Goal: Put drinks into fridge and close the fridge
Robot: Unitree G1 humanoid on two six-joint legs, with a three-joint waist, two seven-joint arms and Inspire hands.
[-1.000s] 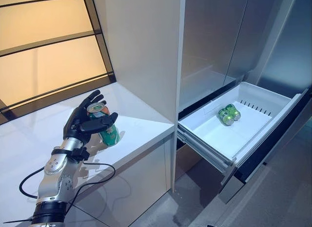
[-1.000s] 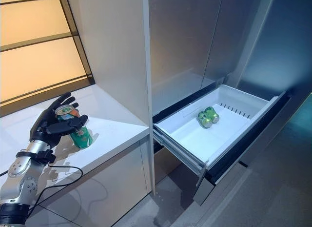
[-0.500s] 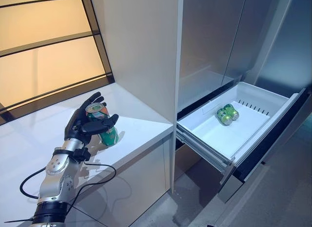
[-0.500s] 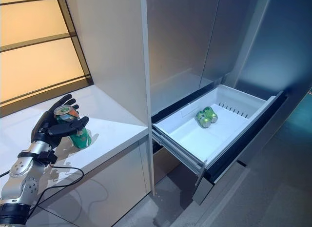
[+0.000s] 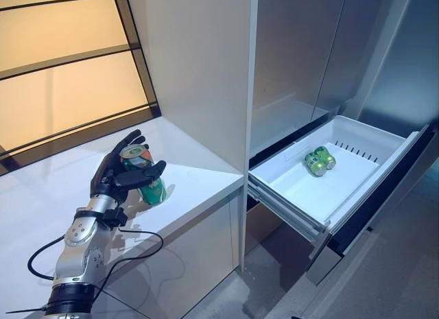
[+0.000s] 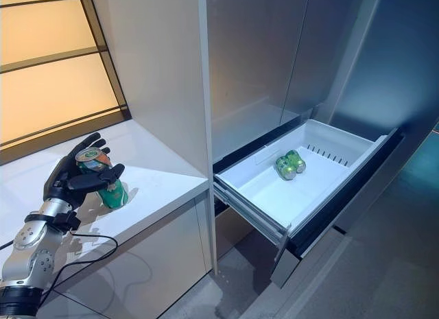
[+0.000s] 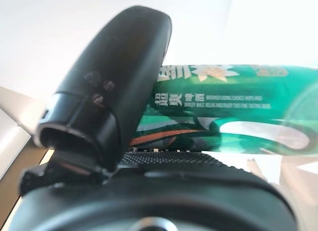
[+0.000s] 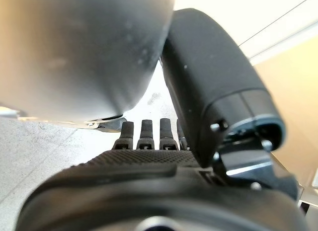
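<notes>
Two green cans [image 5: 319,160] already lie on their sides, touching each other, toward the back of the white fridge drawer [image 5: 295,192], which stands pulled fully out below the fridge's closed steel doors [image 5: 302,51]. A third green can [image 5: 144,178] stands upright on the white counter [image 5: 199,182], well apart from the drawer, with the left hand [image 5: 120,175] open around it, not yet closed: the thumb crosses the can's front and the fingers rise behind it, as the left wrist view confirms, the can lying right against the palm. Whether the can is lifted clear of the counter is hard to tell; it looks to be resting there. The right hand [image 8: 164,156] shows only in its own wrist view, fingers relaxed and holding nothing. By my judgement the task is partway done: this can needs carrying across to the drawer, and the drawer is not yet pushed shut.
</notes>
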